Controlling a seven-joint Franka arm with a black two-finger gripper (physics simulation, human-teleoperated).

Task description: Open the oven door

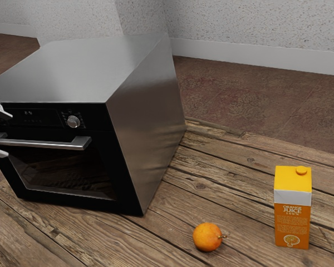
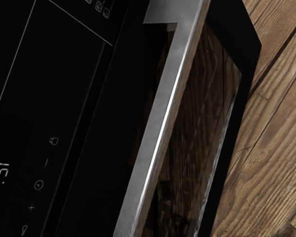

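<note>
At the exterior view's left edge my gripper (image 1: 9,135) stands open, one finger above the level of the oven handle (image 1: 58,144) and the other below it, with visible gaps to the bar. The black-fronted oven door (image 1: 108,178) sits flush against the steel oven body (image 1: 147,105), closed. In the wrist view the silver handle (image 2: 160,118) runs slantwise in front of the dark door glass (image 2: 202,94). Most of the hand is cut off by the exterior view's left edge.
Round knobs, one of them a silver knob (image 1: 73,121), sit above the handle. An orange (image 1: 207,237) and a juice carton (image 1: 292,214) stand on the wooden table (image 1: 234,183), toward the exterior view's right.
</note>
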